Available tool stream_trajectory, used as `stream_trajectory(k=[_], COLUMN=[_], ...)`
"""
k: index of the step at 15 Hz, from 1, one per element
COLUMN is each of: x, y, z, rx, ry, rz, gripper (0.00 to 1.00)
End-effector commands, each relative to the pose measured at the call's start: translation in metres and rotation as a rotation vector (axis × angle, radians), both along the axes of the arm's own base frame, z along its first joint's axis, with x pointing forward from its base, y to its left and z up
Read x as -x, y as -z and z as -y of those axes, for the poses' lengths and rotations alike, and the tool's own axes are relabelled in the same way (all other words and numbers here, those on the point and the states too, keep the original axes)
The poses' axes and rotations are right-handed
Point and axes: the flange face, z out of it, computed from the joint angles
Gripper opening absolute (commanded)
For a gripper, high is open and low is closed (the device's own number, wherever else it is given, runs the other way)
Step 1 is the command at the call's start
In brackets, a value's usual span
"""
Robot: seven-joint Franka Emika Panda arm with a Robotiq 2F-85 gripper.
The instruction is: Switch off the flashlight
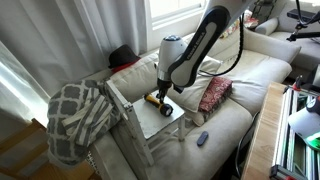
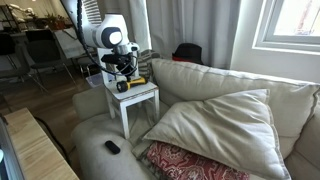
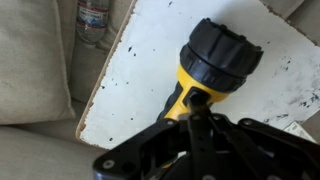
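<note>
The flashlight (image 3: 215, 55) lies on its side on a small white chair (image 3: 135, 70), with its yellow body and wider black head. It also shows in both exterior views (image 1: 155, 100) (image 2: 132, 85). My gripper (image 3: 197, 103) is shut, and its joined fingertips rest on top of the yellow body just behind the head. In both exterior views the gripper (image 1: 163, 90) (image 2: 124, 78) points down onto the flashlight. I cannot tell from the frames whether the lamp is lit.
The chair (image 1: 172, 120) (image 2: 146, 93) stands on a beige sofa. A plaid blanket (image 1: 80, 115) hangs beside it. A red patterned pillow (image 1: 214, 93) (image 2: 190, 163), a large beige cushion (image 2: 220, 125) and a dark remote (image 1: 202, 138) (image 2: 112, 147) lie on the sofa. A water bottle (image 3: 93, 20) lies beside the chair.
</note>
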Motion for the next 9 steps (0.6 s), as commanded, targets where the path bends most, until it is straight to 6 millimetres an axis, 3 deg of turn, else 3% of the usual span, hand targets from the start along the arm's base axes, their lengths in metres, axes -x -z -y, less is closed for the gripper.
stream_trajectory(k=[1,5,9], x=[0.016,0.028,0.039], y=[0.034,0.045,0.032], z=[-0.003,-0.017,-0.016], rx=[0.018,-0.013,-0.027], ry=[0.044,0.046,0.057], rz=[0.036,0.075,0.116], gripper=[0.00,0.00,0.00])
